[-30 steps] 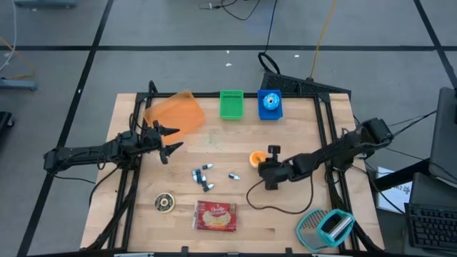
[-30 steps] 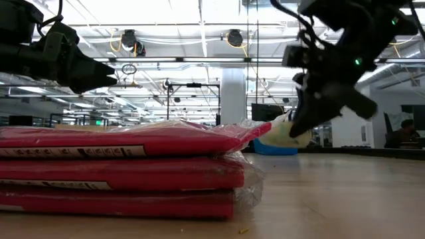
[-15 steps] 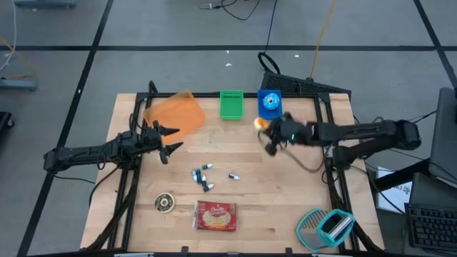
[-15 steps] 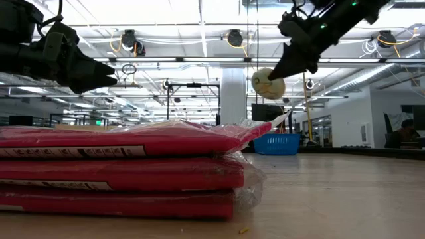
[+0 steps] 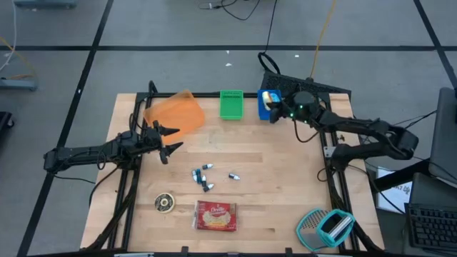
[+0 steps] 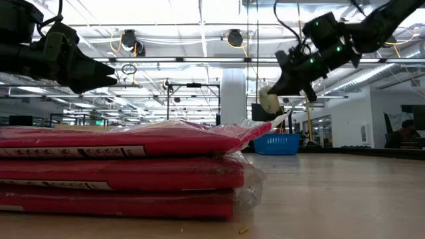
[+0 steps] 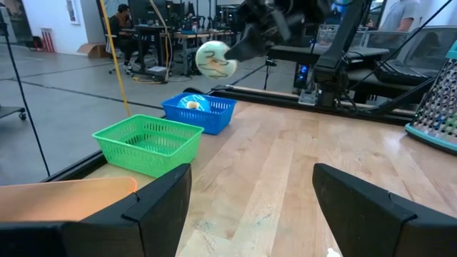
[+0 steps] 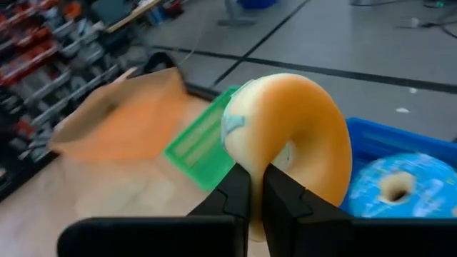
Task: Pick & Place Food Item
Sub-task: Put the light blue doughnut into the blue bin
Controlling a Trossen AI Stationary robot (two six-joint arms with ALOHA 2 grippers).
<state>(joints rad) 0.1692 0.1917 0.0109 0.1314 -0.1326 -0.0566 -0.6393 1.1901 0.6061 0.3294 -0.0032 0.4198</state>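
One wooden tabletop (image 5: 285,185) carries two small baskets, one green (image 5: 231,104) and one blue (image 5: 269,105), side by side at its far edge. Two arms work it. The right gripper (image 5: 274,106) hangs above the blue basket, fingers pinched tight on a single pale doughnut (image 8: 294,143); one blue-iced doughnut (image 8: 398,184) lies inside. The left gripper (image 5: 170,140) waits near the orange sheet (image 5: 173,113), fingers spread wide, empty
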